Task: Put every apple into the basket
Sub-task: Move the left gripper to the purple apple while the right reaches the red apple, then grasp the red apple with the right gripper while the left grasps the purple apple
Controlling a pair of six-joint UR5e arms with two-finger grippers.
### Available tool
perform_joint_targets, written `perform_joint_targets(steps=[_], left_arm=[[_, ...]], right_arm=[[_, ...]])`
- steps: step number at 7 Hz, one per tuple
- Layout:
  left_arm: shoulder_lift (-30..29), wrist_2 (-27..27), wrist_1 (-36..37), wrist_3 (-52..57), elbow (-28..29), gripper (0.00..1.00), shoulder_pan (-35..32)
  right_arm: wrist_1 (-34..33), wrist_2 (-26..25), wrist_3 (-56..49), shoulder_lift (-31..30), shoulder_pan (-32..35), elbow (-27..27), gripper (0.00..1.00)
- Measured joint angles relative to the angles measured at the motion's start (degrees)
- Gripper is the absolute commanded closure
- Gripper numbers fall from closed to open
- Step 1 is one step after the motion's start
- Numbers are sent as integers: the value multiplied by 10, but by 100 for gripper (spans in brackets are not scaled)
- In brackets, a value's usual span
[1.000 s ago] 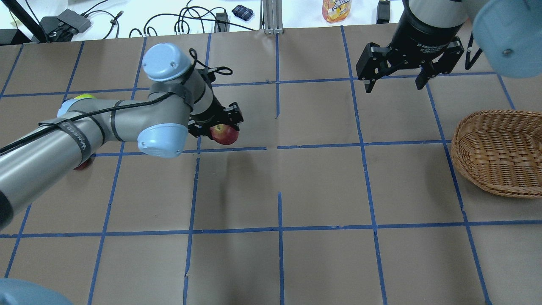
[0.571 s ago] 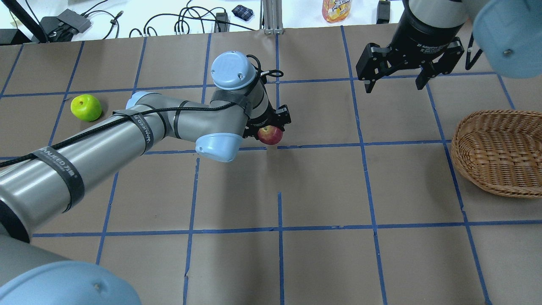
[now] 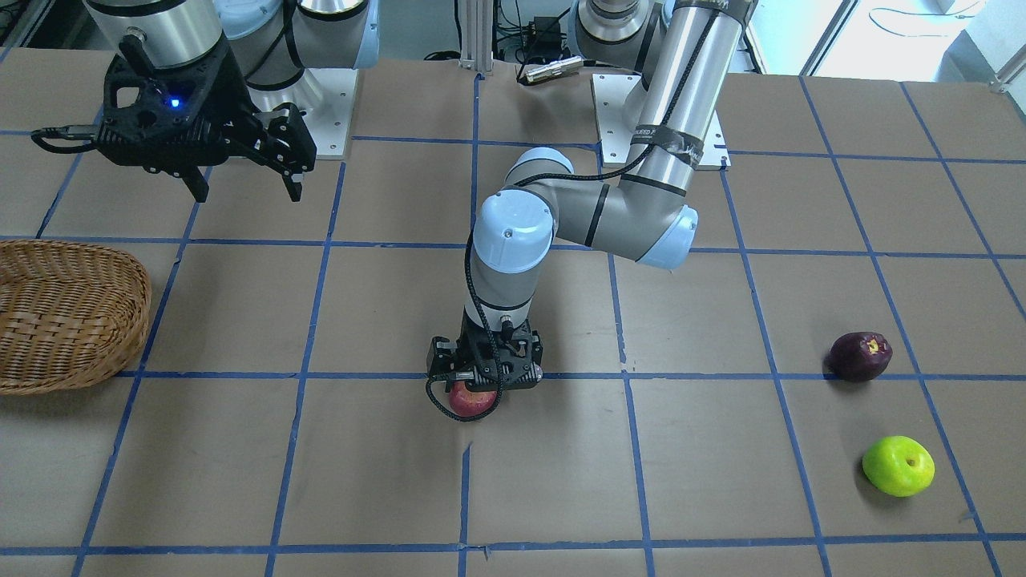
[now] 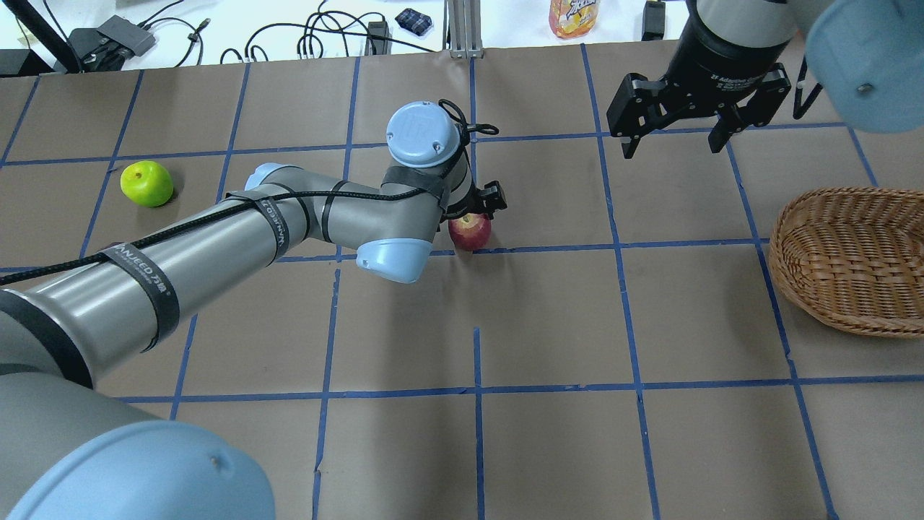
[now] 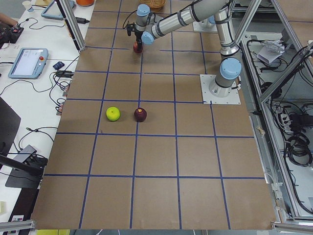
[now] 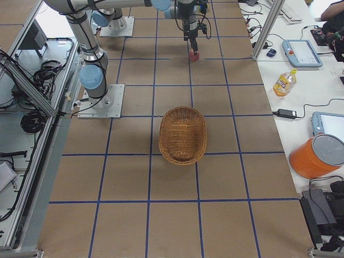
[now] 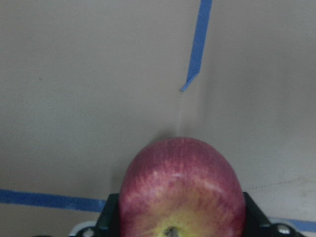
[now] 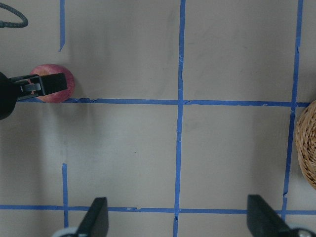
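Red apple (image 4: 470, 231), lime-green apple (image 4: 146, 183), maroon apple (image 3: 859, 356)

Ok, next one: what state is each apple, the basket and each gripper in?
red apple: on the table, between the left gripper's fingers.
purple apple: loose on the table.
green apple: loose on the table.
basket: upright, empty.
left gripper: opening around the red apple.
right gripper: open, empty, raised.

Brightly lit from above; softly shadowed under the left arm (image 4: 216, 231) at the middle of the counter (image 4: 548, 318); blown white past the far edge; blurred on the close red apple (image 7: 181, 192).
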Motion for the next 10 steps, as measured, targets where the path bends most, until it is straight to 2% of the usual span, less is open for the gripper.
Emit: perform_joint_targets(steps=[1, 3, 5, 7, 10], left_arm=[[25, 0, -25, 41, 0, 0, 33], [97, 5, -135, 176, -3, 0, 148], [139, 20, -216, 351, -14, 0, 303], [142, 23, -236, 503, -31, 0, 433], [113, 42, -193, 631, -40, 0, 518]], right_arm=[[-7, 1, 0, 2, 0, 0, 0], [-56, 23, 39, 40, 12, -7, 0], [-155, 45, 111, 135, 63, -17, 0], [-251, 43, 178, 235, 120, -20, 1], [-314, 42, 237, 320, 175, -17, 2]])
